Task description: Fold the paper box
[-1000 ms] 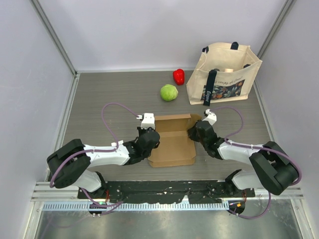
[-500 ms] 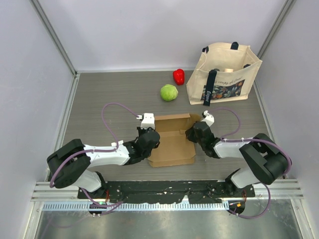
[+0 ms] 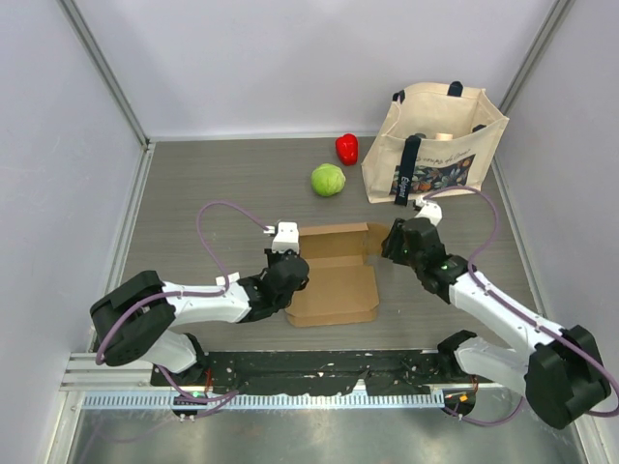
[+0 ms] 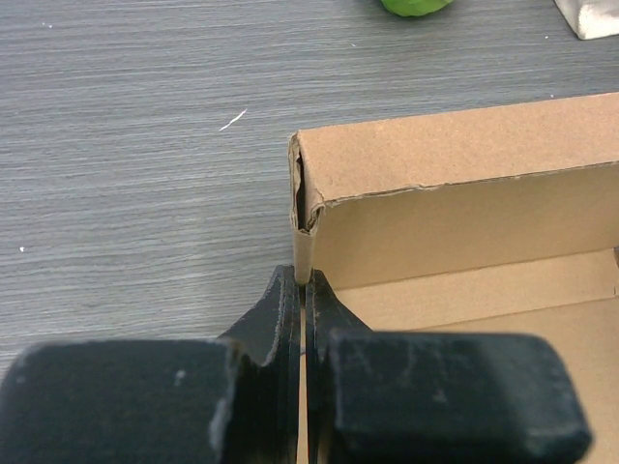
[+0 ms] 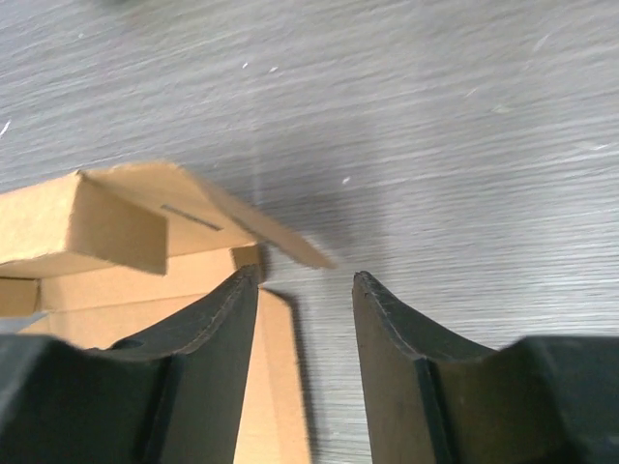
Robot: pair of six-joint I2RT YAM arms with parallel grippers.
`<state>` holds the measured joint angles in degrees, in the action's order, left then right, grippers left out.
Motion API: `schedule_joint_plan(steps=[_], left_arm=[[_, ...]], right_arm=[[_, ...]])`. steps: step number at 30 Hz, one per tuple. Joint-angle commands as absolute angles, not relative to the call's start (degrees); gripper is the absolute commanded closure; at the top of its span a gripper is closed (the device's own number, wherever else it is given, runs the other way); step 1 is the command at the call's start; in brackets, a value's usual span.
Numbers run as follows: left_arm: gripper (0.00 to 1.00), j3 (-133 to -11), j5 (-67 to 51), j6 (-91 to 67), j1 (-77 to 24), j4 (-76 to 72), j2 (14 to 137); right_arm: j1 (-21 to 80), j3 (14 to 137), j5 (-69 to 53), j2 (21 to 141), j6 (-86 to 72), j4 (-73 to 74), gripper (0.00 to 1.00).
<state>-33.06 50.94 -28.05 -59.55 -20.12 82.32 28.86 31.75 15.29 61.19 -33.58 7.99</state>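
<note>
The paper box point(image 3: 334, 275) lies open and flat-bottomed on the table between the two arms, its back wall standing up. My left gripper point(image 3: 288, 269) is shut on the box's left side wall; in the left wrist view the thin cardboard edge point(image 4: 303, 253) runs between the closed tips of that gripper point(image 4: 303, 280). My right gripper point(image 3: 395, 242) hovers just off the box's right back corner. In the right wrist view this gripper point(image 5: 305, 278) stands open with only table between its fingers, and a slotted flap point(image 5: 276, 232) of the box point(image 5: 97, 217) juts out beyond them.
A beige tote bag point(image 3: 435, 145) stands at the back right. A green cabbage point(image 3: 328, 180) and a red pepper point(image 3: 346, 148) lie behind the box. A small white scrap point(image 4: 232, 119) lies on the table left of the box's corner.
My right gripper has opened, let go of the box's right flap and drawn back to the right. The left gripper holds the left wall as before.
</note>
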Motion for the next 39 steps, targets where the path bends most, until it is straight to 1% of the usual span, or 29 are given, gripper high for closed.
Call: schedule_joint_plan(steps=[1,3,7,11,14,15,16,17,19,20,23,29,35,38,39], left_arm=[[1.00,-32.2,53.0,-27.4,-59.9,-24.3,80.3],[1.00,-32.0,52.3,-27.1,-59.8,-24.9,80.2],[1.00,-31.9,51.9,-26.6,-59.8,-25.4,80.1],[1.00,-31.6,51.7,-26.3,-59.8,-25.1,79.0],[1.00,-31.4,51.7,-25.9,-59.8,-25.4,78.8],[1.00,-31.5,51.7,-25.8,-59.8,-25.3,78.8],[1.00,-31.5,51.6,-25.8,-59.8,-25.5,78.8],[1.00,-31.5,51.5,-25.8,-59.9,-25.8,79.1],[1.00,-31.6,51.3,-25.8,-59.8,-26.4,79.5],[1.00,-31.6,51.2,-25.8,-59.8,-26.7,79.7],[1.00,-32.1,51.2,-26.0,-59.8,-26.7,80.3],[1.00,-32.4,51.1,-26.1,-59.8,-26.5,80.6],[1.00,-32.9,51.1,-26.4,-59.9,-25.9,80.8],[1.00,-32.9,50.9,-26.8,-59.9,-25.9,80.9],[1.00,-33.0,50.7,-27.0,-59.9,-25.8,80.9]], right_arm=[[25.4,35.2,14.2,58.4,-23.6,14.8,0.48],[23.5,35.9,10.7,59.1,-21.1,12.3,0.45],[22.4,33.2,3.1,61.2,-17.1,0.7,0.44],[22.4,32.0,0.8,63.5,-16.6,-6.0,0.47],[22.6,31.0,0.7,63.4,-17.0,-7.5,0.63],[22.8,30.6,0.9,63.0,-17.2,-7.5,0.73],[23.7,30.3,1.1,62.7,-17.4,-7.6,0.78],[24.4,30.1,1.8,62.1,-17.6,-7.0,0.87],[26.7,30.3,4.1,61.4,-17.8,-5.9,0.93],[27.3,31.1,4.4,60.9,-18.4,-4.3,0.99],[29.7,32.6,5.9,59.7,-21.8,-0.5,0.99],[33.5,32.8,7.3,59.2,-33.7,4.0,0.99],[37.3,31.7,14.5,61.3,-42.2,4.7,0.99],[40.0,30.4,20.4,62.7,-48.0,3.3,0.99],[42.3,30.1,21.9,63.0,-48.8,2.6,0.99]])
